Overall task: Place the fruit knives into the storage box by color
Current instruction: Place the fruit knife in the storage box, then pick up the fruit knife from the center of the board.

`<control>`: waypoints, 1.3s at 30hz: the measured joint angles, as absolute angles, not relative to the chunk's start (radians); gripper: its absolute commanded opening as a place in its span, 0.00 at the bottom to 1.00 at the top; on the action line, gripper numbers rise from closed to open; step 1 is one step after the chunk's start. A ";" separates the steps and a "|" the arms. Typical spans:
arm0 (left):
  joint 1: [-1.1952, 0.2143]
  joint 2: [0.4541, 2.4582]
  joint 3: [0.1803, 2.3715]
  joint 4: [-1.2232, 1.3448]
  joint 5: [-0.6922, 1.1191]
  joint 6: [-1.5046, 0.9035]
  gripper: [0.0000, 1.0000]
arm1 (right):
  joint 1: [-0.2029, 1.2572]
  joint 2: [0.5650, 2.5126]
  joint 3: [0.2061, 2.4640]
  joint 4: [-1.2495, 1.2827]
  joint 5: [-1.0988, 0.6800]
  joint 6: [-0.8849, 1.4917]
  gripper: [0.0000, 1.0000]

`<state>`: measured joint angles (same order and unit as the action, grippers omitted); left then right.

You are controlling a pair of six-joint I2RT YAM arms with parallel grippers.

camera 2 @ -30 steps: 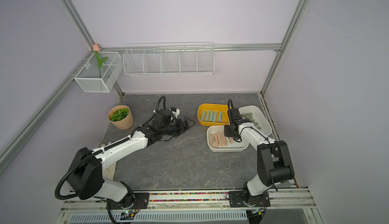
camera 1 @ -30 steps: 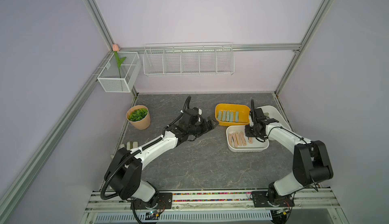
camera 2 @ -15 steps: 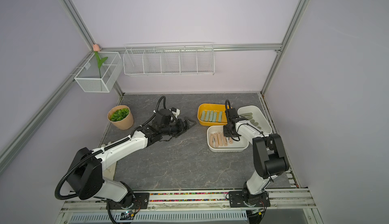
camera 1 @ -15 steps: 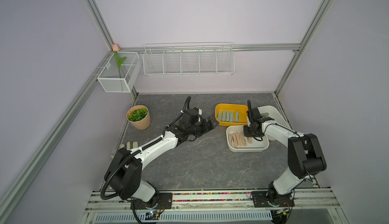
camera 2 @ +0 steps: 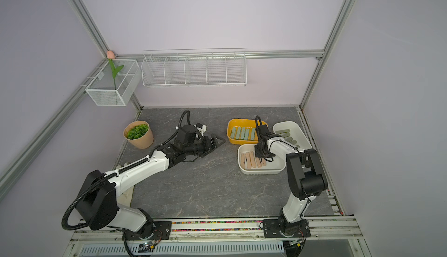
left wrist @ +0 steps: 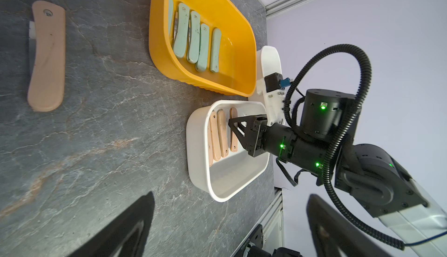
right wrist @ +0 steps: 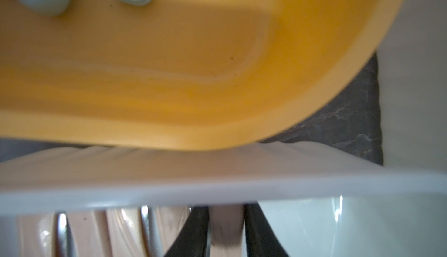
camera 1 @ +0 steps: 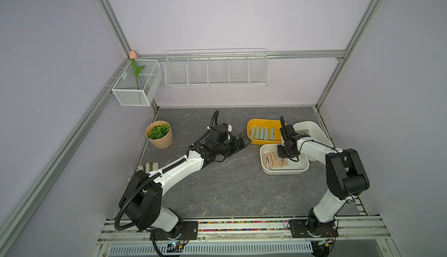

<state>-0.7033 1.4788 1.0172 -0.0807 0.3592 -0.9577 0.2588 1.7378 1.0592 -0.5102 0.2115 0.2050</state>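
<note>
My right gripper [camera 1: 283,157] reaches down into the near white storage box [camera 1: 285,171]. Its fingers are shut on a peach-pink fruit knife [right wrist: 226,226], set beside several other pink knives [left wrist: 219,135] lying in a row. Several mint-teal knives [camera 1: 262,133] lie in the yellow box [camera 1: 251,142]. Olive knives [camera 2: 287,135] sit in the far white box [camera 1: 315,129]. One more pink knife [left wrist: 47,57] lies on the dark table in the left wrist view. My left gripper [camera 1: 243,142] hovers well above the table, left of the boxes, open with nothing in it [left wrist: 232,231].
A paper pot of green plant [camera 1: 159,135] stands at the back left. A pale glove with olive stripes [camera 1: 150,166] lies at the table's left edge. Wire baskets [camera 1: 216,68] hang on the back wall, above reach. The three boxes stand close together.
The right arm's elbow swung in and its gripper shifted slightly left, deeper into the near white box, still with the pink knife between its fingers. The left arm stayed still.
</note>
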 measured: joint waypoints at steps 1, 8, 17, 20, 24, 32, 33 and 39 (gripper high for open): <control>-0.703 1.476 1.017 -0.081 0.359 -0.958 0.99 | 0.259 1.738 1.059 -0.511 0.213 0.204 0.36; -0.703 1.452 1.017 -0.088 0.358 -0.957 0.99 | 0.259 1.717 1.061 -0.519 0.209 0.209 0.37; -0.699 1.410 0.991 -0.109 0.344 -0.949 0.99 | 0.261 1.501 1.071 -0.561 0.122 0.257 0.59; -0.680 1.382 0.961 -0.111 0.345 -0.946 0.99 | 0.275 1.458 1.090 -0.568 0.080 0.283 0.68; -0.615 1.328 0.898 -0.120 0.356 -0.944 0.99 | 0.337 1.439 1.129 -0.578 0.054 0.316 0.73; -0.425 1.162 0.794 -0.157 0.410 -0.923 0.99 | 0.559 1.578 1.341 -0.620 0.071 0.382 0.76; -0.404 1.148 0.785 -0.159 0.421 -0.921 0.99 | 0.582 1.614 1.378 -0.625 0.080 0.388 0.76; -0.258 1.097 0.764 -0.216 0.494 -0.888 0.99 | 0.721 1.899 1.652 -0.696 0.134 0.416 0.77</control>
